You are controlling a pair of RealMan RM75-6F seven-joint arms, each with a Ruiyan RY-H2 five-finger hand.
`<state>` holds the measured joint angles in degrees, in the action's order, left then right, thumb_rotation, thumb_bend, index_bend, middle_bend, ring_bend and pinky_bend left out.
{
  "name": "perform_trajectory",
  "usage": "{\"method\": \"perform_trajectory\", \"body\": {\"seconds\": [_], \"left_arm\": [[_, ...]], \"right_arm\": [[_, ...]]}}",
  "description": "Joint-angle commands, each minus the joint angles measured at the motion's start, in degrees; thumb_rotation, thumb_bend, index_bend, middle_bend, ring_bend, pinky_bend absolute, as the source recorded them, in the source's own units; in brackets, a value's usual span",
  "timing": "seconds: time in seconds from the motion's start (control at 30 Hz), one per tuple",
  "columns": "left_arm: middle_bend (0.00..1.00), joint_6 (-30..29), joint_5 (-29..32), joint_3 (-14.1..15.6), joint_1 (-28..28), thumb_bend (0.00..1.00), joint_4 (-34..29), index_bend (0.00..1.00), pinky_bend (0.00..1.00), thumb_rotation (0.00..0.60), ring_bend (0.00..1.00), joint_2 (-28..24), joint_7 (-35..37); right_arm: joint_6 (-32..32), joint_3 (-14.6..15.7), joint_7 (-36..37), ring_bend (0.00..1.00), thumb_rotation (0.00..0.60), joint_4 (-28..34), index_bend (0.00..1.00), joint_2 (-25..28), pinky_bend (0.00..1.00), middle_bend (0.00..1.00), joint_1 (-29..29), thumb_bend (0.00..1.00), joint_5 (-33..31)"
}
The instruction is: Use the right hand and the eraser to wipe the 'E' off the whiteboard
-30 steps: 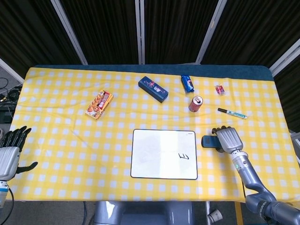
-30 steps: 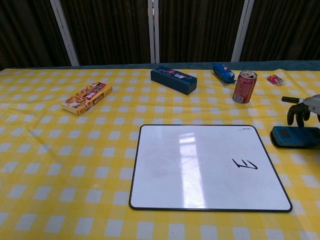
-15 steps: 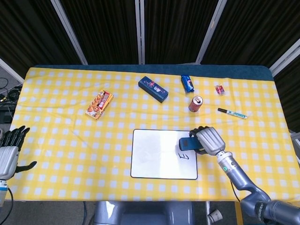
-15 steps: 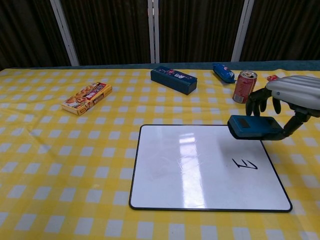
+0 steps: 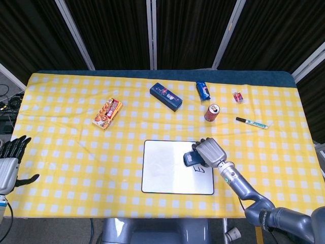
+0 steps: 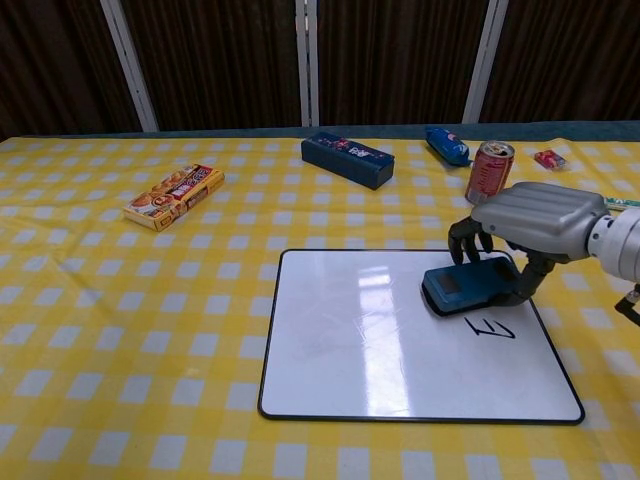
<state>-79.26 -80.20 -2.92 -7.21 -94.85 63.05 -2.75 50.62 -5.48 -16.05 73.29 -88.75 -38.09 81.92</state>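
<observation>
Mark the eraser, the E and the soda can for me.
eraser [image 6: 466, 287], chest view, on its blue top face.
E [image 6: 493, 327], chest view, on the strokes' middle.
soda can [image 6: 486, 176], chest view, on its red side.

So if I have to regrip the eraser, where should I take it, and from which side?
Judging by its flat, oblong shape, take the eraser across its long side edges from above, as the right hand holds it now, wiping face down over the whiteboard beside the E.
</observation>
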Motion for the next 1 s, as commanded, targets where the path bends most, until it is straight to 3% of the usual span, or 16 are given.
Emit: {"method": "perform_trajectory", "body": {"seconds": [0.03,0.6,1.0], "left_arm": [[0.00,0.20,0.03,0.03,-0.09,0.00,0.17,0.00,0.00,0.600,0.00,-0.12,0.16],[0.00,0.82,0.13,0.17,-0.56,0.00,-0.10,0.00,0.00,0.600,0.00,0.31,-0.89],[0.00,0.80,0.09,0.15,-0.65,0.00,-0.14,0.00,0.00,0.600,0.00,0.22,-0.62]], "right_arm": [[-0.33,1.02,0.01,0.44,0.600,1.04,0.52,0.56,0.53,0.56,0.11,0.52,0.21],[-2.82,10.41,-4.09,0.47,0.600,14.19,0.55,7.45,0.55,0.58,1.75,0.61,4.59],[-0.93,5.88,-4.20,0.47,0.600,7.51,0.56,5.51,0.56,0.59,1.39,0.61,0.83]]}}
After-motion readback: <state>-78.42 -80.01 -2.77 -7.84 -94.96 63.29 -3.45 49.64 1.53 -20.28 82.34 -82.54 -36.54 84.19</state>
